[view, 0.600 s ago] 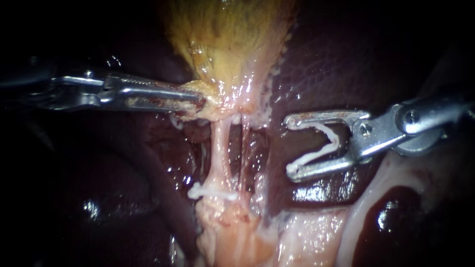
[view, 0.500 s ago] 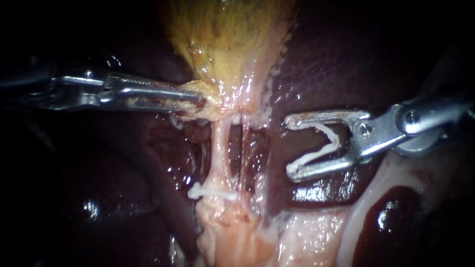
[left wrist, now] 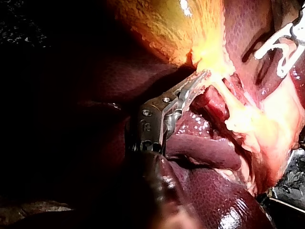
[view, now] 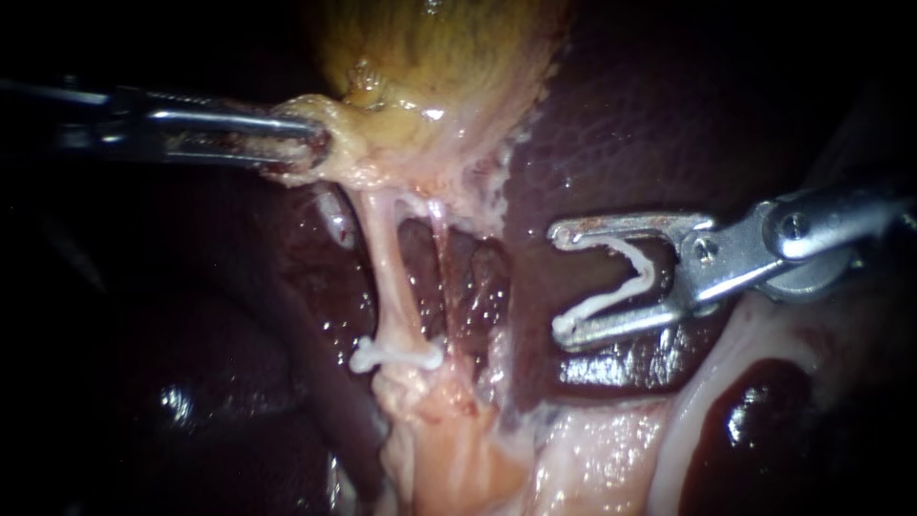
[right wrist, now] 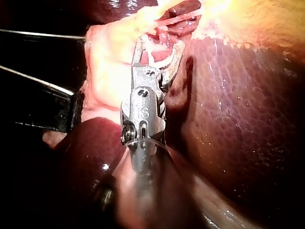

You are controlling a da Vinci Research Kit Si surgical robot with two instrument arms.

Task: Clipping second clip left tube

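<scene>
Right instrument (view: 562, 282), jaws wide, holding open clip (view: 650, 277), well right of slanted, upright left tube (view: 387, 258); left instrument (view: 320, 143) clamped on gallbladder (view: 430, 57).

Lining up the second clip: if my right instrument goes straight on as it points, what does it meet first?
Likely the thinner right tube, which lies between the left tube and the right instrument, whose jaws hold a clip; depth is unclear.
</scene>
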